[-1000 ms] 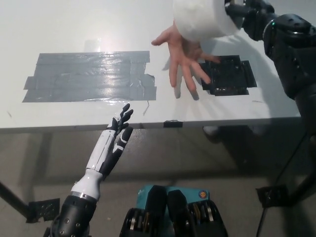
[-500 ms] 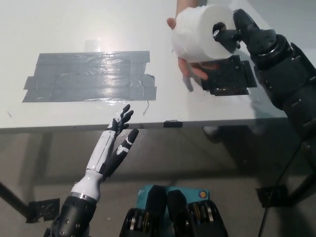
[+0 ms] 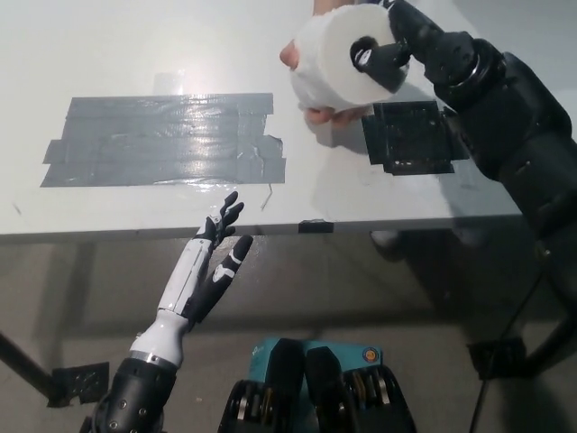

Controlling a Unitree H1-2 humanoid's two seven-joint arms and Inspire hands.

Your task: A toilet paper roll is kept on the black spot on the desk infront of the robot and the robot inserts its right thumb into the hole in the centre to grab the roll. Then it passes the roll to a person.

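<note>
Black right hand [image 3: 397, 50] was up over the far side of the counter, thumb pushed into the core hole of the white toilet paper roll [image 3: 329, 63], the hand now opening to let go. Roll was airborne, clear of the white counter [image 3: 135, 54], tilted so its open end faced the camera. Far side of the roll: a person's hand [image 3: 311, 104] was cupped under and behind it, fingertips showing below the roll's lower edge and part of the hand at its left edge. Contact looked made, but how firmly the person held it could not be told.

Square black spot of tape [image 3: 410, 135] sat on the counter just below and to the right of the roll, bare. Wide grey tape patch [image 3: 162, 140] lay well apart to the left.

White left hand [image 3: 212, 262] was idle at the counter's near edge, fingers spread, holding nothing.

Judgement: pick-up done, handover step in progress. Next move calls for the person's hold to be confirmed, then the thumb easing out along the core axis without dragging the roll sideways. Risk: pulling off-axis snags the cardboard core, or releasing before the person has the weight drops the roll onto the counter.
</note>
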